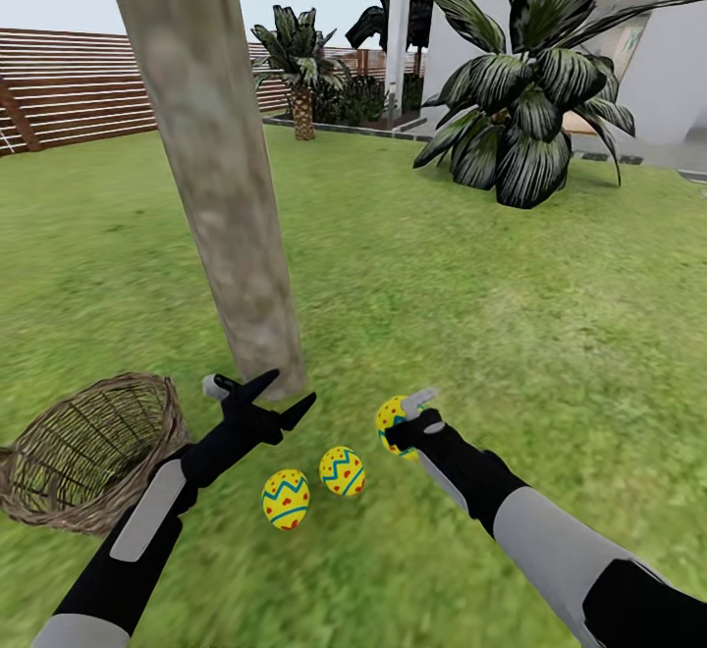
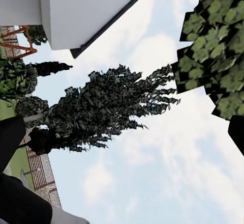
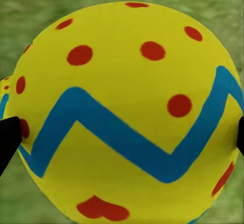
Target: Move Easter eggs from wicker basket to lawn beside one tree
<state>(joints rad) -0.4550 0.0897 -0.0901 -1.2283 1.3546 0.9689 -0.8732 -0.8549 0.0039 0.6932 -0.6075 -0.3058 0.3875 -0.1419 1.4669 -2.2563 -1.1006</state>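
Right gripper point(image 1: 405, 419) pinches the third yellow, blue-zigzagged Easter egg point(image 1: 390, 417) just above green lawn point(image 1: 442, 285) by the pale mottled trunk point(image 1: 221, 196); left gripper point(image 1: 280, 401) spread. Right wrist view: egg point(image 3: 124, 112) centred between fingertips, so lower gently, then release beside the others

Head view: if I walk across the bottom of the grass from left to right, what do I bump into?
wicker basket → left gripper → first egg on the grass → second egg on the grass → third egg, held by the right gripper.
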